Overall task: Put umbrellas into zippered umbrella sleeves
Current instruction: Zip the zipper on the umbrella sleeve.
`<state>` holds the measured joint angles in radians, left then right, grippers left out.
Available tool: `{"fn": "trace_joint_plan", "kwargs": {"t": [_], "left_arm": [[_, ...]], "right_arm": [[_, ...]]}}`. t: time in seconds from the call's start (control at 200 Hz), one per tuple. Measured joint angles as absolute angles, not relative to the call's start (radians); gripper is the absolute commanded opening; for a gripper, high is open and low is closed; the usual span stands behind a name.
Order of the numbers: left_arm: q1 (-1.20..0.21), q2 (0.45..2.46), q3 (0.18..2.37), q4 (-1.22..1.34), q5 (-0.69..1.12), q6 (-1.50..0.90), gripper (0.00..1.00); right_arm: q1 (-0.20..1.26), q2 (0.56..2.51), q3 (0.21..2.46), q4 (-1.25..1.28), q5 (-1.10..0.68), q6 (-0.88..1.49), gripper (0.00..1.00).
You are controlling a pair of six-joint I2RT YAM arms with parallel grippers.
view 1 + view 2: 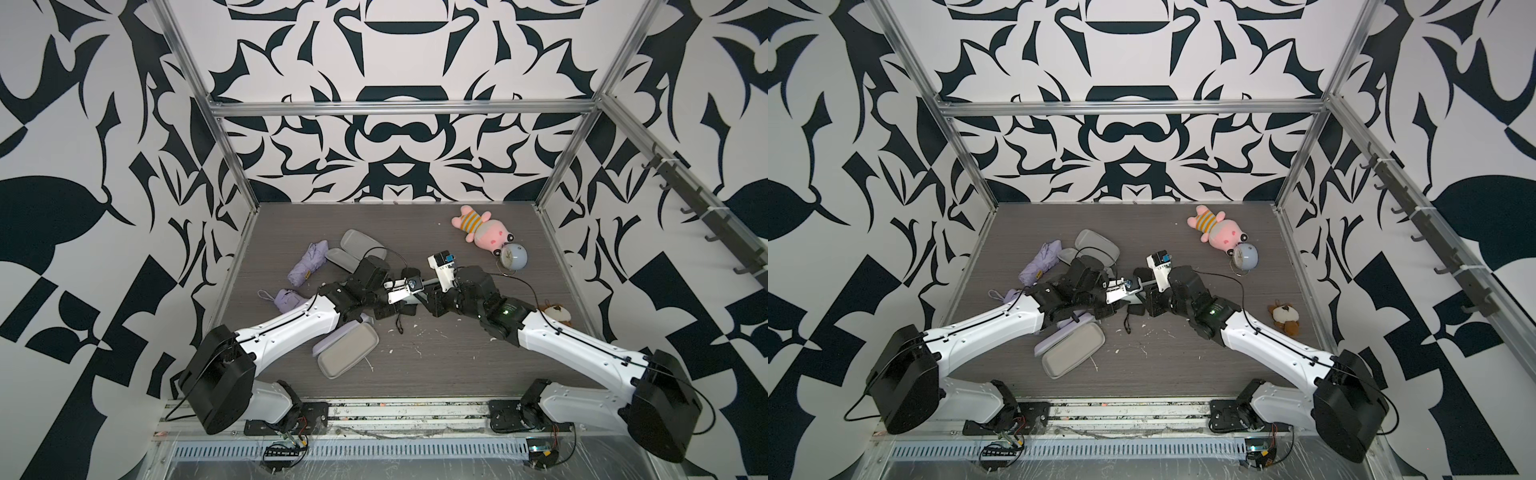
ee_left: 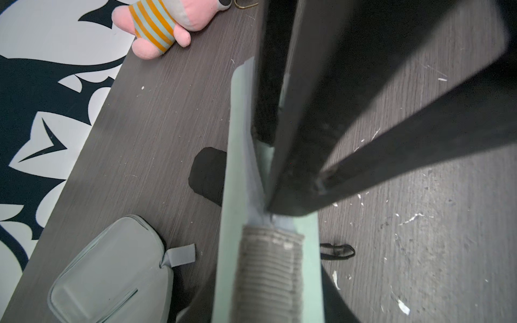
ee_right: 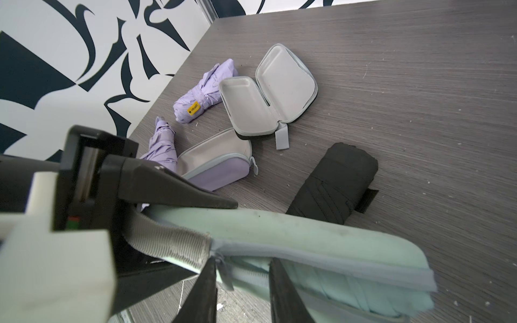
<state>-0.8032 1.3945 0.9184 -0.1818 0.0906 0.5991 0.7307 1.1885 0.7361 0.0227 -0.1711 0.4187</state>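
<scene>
The mint green sleeve (image 3: pixel 307 232) hangs between both grippers above the table middle, its zip partly open. The mint umbrella (image 3: pixel 349 288) shows inside it. My left gripper (image 3: pixel 167 232) is shut on the sleeve's grey ribbed strap (image 2: pixel 268 268). My right gripper (image 3: pixel 243 263) stands at the zip end with its jaws apart, and the grey zip pull (image 3: pixel 223 271) hangs beside one finger. The black umbrella (image 3: pixel 335 184) lies on the table below. Two lilac umbrellas (image 1: pixel 307 266) (image 1: pixel 286 299) lie at the left. An open lilac sleeve (image 1: pixel 349 349) and an open black sleeve (image 1: pixel 357 245) show grey lining.
A pink plush toy (image 1: pixel 482 228) and a round pale-blue clock (image 1: pixel 513 255) lie at the back right. A small brown plush (image 1: pixel 555 313) sits by the right wall. White crumbs dot the dark wood table (image 1: pixel 436 365). Both arms meet over the table's middle.
</scene>
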Motion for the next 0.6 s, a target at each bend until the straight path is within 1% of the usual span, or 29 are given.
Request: {"fn": "trace_joint_plan", "kwargs": {"t": [0.19, 0.425, 0.6], "left_arm": [[-0.791, 1.411, 0.935, -0.189, 0.102, 0.589, 0.00], [-0.775, 1.443, 0.974, -0.204, 0.117, 0.546, 0.00], [-0.763, 1.477, 0.995, -0.215, 0.116, 0.520, 0.00]], "right_arm": [[0.727, 1.193, 0.735, 0.030, -0.179, 0.424, 0.30], [0.731, 1.207, 0.735, 0.043, -0.184, 0.421, 0.31], [0.744, 1.261, 0.743, 0.024, -0.149, 0.393, 0.20]]}}
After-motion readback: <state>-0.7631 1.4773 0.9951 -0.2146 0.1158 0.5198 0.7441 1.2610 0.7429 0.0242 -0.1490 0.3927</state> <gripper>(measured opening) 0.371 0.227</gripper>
